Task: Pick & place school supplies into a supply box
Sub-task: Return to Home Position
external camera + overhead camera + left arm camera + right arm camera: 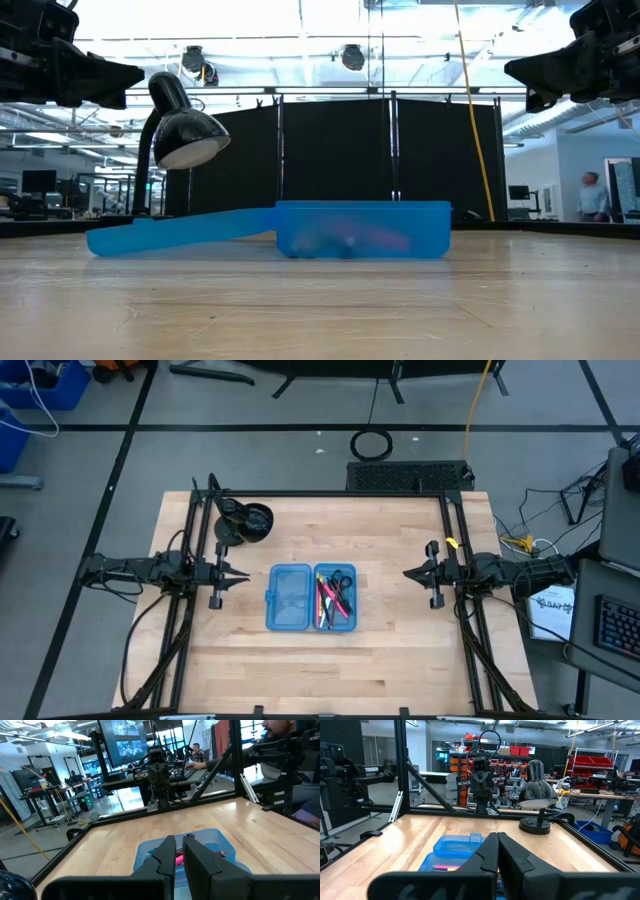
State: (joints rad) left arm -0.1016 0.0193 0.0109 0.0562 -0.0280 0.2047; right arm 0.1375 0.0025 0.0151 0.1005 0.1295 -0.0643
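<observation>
Above table point(400, 660), both jaws closed, empty.

Light wood counter point(400, 650) with a black frame around the edges, sitting on grey floor point(300, 460) marked with dark tape lines. Black desk lamp point(245, 520) on the counter's far left corner. Coiled black cable point(372, 444) and a yellow cord point(478, 405) on the floor beyond; blue bins point(40, 385) at the far left. Keyboard point(618, 635) and papers on a desk at the right. Black partition panels point(390, 155) behind the counter, bright ceiling lights point(300, 20) overhead. Large monitor point(122, 742) on a stand, workbenches around it, person seated point(280, 735) nearby. Red storage bins point(592, 765) on shelving, another person standing point(594, 195) far off.
</observation>
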